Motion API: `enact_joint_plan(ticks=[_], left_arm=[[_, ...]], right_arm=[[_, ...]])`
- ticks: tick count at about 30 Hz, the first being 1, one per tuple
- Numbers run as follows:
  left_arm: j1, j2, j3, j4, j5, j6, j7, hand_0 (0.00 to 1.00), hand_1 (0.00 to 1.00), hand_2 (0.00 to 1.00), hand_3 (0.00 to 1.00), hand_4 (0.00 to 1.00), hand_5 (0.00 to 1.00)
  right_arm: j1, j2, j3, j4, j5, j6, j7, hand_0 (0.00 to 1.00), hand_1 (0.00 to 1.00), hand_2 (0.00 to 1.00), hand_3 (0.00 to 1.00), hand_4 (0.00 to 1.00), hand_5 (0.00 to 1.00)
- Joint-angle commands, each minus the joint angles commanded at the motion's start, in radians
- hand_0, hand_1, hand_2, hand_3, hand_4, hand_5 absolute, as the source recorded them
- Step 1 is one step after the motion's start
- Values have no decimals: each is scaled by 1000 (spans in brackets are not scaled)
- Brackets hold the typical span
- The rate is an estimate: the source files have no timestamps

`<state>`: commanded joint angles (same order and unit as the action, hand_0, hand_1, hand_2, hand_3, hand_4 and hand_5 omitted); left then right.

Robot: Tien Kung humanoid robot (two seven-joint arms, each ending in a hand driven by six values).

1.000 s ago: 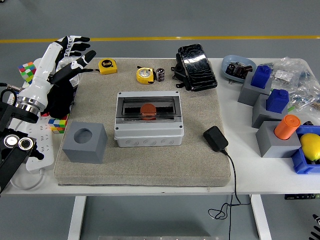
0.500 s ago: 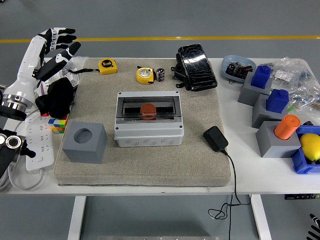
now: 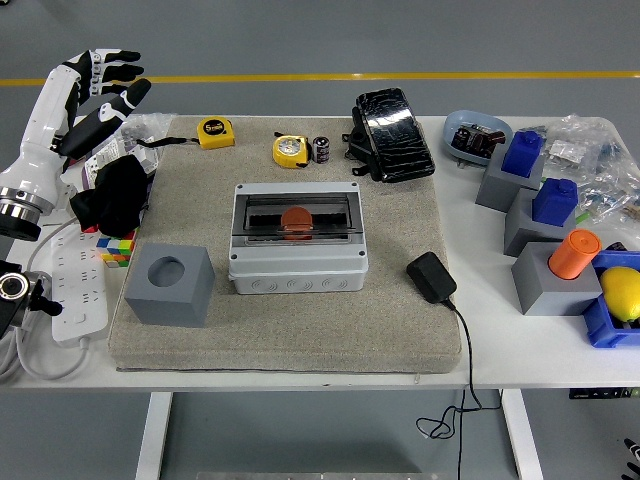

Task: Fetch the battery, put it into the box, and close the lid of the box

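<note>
The left arm comes in from the left edge, its white forearm slanting up and away toward the far-left corner of the surface (image 3: 560,370). At its end the left hand (image 3: 95,95) is raised above that corner, fingers (image 3: 118,58) stretched out and slightly fanned, pointing toward the right, the thumb held apart below them. It holds nothing and touches nothing. A silver wrist ring shows lower down the arm.

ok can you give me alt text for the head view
A grey box with its see-through lid down over an orange disc sits mid-mat on a white table. The robot's left hand, fingers spread and empty, hangs over the far left edge. A small battery stands beyond the box beside a yellow tape measure.
</note>
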<state>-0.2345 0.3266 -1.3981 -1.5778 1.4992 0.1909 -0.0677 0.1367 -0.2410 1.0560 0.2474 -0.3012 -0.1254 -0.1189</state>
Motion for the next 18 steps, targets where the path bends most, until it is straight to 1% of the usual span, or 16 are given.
enact_joint_plan(ticks=[3, 18], left_arm=[[7, -7, -21, -5, 0, 0, 1, 608, 703, 683, 722, 998, 790], [8, -3, -33, -28, -2, -4, 6, 611, 698, 680, 719, 998, 785]], right_arm=[[-1, 5, 11, 2, -4, 5, 4, 630, 663, 659, 544, 960, 455], [3, 1, 22, 0, -11, 12, -5, 631, 664, 661, 544, 959, 459]])
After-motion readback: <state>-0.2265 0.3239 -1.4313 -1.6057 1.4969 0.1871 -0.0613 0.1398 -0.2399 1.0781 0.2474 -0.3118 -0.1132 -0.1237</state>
